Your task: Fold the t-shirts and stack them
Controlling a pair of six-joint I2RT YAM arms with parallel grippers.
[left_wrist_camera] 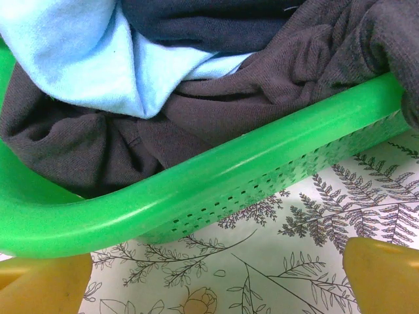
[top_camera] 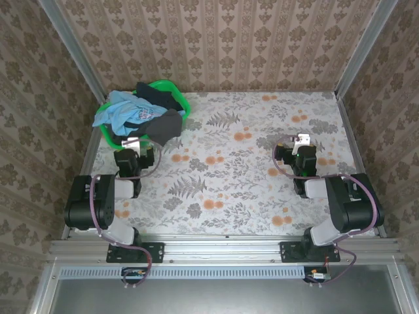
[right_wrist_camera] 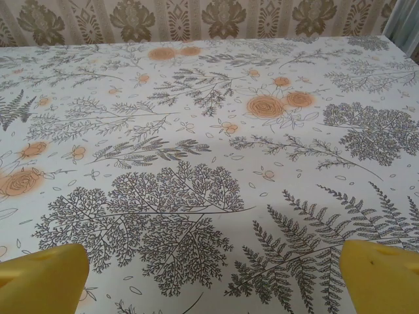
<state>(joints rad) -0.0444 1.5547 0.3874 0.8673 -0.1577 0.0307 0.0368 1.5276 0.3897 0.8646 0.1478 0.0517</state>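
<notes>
- Light blue, black and dark grey cloth t-shirts (top_camera: 141, 112) heaped in green perforated plastic basket (top_camera: 165, 84).
- Left jaws wide apart, empty, beside basket rim.
- Right jaws wide apart, empty, over floral counter (top_camera: 249, 176).

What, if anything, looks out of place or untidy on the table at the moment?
The t-shirts sit crumpled in the green basket; the light blue shirt and a dark grey shirt spill over its rim. Nothing else stands out.
</notes>
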